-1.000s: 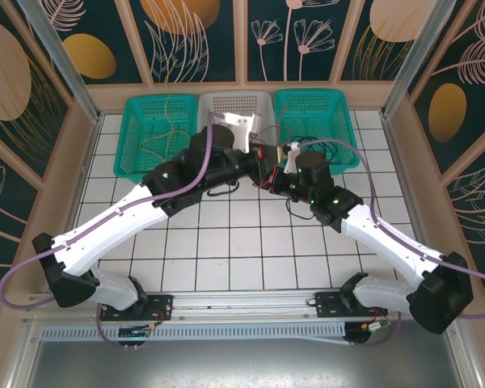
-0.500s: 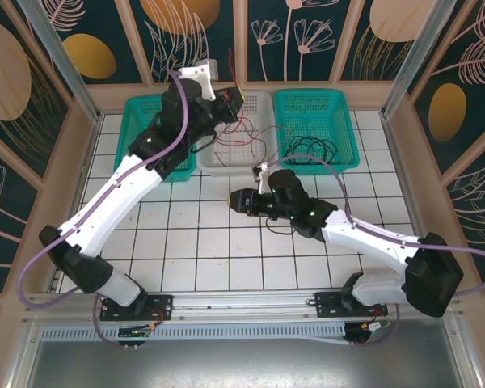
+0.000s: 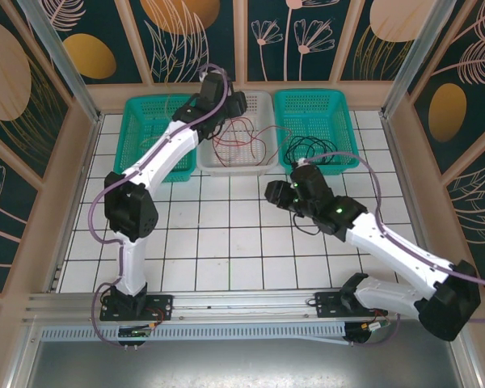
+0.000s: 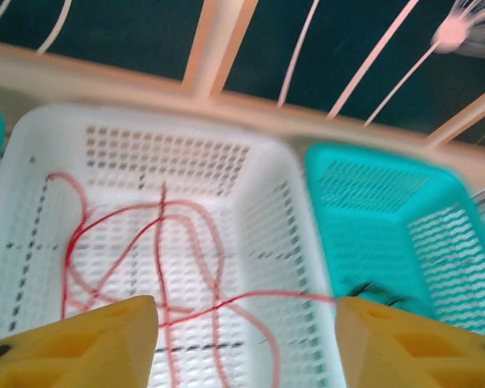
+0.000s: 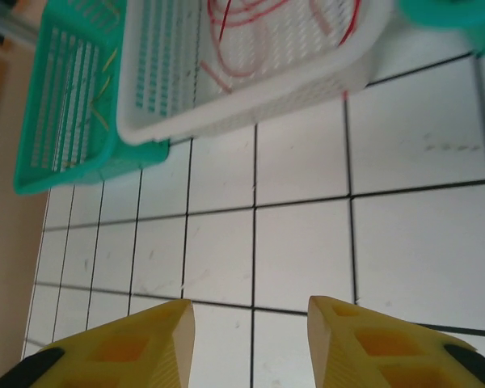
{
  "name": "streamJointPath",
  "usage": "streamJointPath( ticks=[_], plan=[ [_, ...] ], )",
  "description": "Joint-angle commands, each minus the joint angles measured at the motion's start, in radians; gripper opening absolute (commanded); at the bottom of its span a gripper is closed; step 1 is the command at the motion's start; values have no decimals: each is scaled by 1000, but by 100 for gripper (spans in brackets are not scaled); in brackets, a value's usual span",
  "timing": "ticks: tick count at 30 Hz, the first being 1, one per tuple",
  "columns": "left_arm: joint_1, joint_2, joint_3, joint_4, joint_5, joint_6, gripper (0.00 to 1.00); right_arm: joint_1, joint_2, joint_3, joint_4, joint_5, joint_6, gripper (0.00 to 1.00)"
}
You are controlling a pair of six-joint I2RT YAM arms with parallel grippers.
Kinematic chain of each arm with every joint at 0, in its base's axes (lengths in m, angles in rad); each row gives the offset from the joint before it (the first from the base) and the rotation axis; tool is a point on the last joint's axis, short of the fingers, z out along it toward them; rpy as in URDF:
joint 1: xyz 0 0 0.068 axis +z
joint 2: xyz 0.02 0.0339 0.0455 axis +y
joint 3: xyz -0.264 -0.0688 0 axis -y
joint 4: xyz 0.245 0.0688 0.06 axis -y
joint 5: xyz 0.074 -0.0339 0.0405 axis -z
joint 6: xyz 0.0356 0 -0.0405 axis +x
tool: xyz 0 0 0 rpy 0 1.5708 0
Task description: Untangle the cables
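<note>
On the table (image 3: 226, 242), along its far edge, the white basket (image 3: 236, 170) held the red cable (image 3: 241, 137). Teal baskets beside it held the yellow cable (image 5: 103, 85) and black cable (image 3: 307, 149). The left gripper (image 4: 244, 315) hung open and empty above the red cable, and the right gripper (image 5: 250, 311) was parted and empty over mid-table. Sorting seemed finished, with the arms to retreat next.

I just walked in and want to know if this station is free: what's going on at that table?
Two robot arms are sorting cables into baskets. The left gripper hangs open and empty over the white basket, where the red cable lies in loose loops. The black cable sits in the right teal basket, the yellow cable in the left teal basket. The right gripper hovers open over the tiled table, holding nothing.
</note>
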Motion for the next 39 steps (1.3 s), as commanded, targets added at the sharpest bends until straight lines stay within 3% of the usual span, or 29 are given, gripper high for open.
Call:
streamJointPath(
  ticks=[1, 4, 6, 11, 16, 20, 22, 25, 29, 32, 37, 39],
  plan=[
    [-3, -75, -30, -21, -69, 11, 71, -66, -57, 66, -124, 81, -57, 43],
    [-4, -145, -95, 12, -77, 26, 82, -135, -75, 126, -174, 115, -110, 45],
    [-3, -209, -143, 27, -89, 36, 99, -162, -90, 169, -182, 158, -148, 50],
    [-3, -450, -382, 159, -189, 86, 99, -172, -180, 198, -91, 332, -180, 63],
    [-2, -696, -699, 322, -509, 177, 99, -173, -306, 31, 164, 415, -250, 78],
    [-1, -869, -1102, 643, -666, 449, 99, -174, -343, -117, 187, 638, -157, 76],
    [5, -924, -1260, 781, -799, 460, 99, -174, -343, -210, 280, 741, -241, 77],
    [59, -978, -1464, 958, -876, 478, 99, -253, -277, -325, 441, 845, -386, 77],
    [188, -942, -1621, 996, -849, 354, 99, -425, -126, -399, 471, 931, -240, 81],
    [268, -856, -1678, 1030, -854, 324, 99, -494, -17, -477, 606, 951, -240, 81],
    [350, -801, -1775, 1298, -716, 293, 99, -513, 191, -549, 962, 962, -448, 83],
    [375, -772, -1791, 1407, -636, 300, 99, -525, 257, -609, 1212, 872, -562, 83]
  ],
)
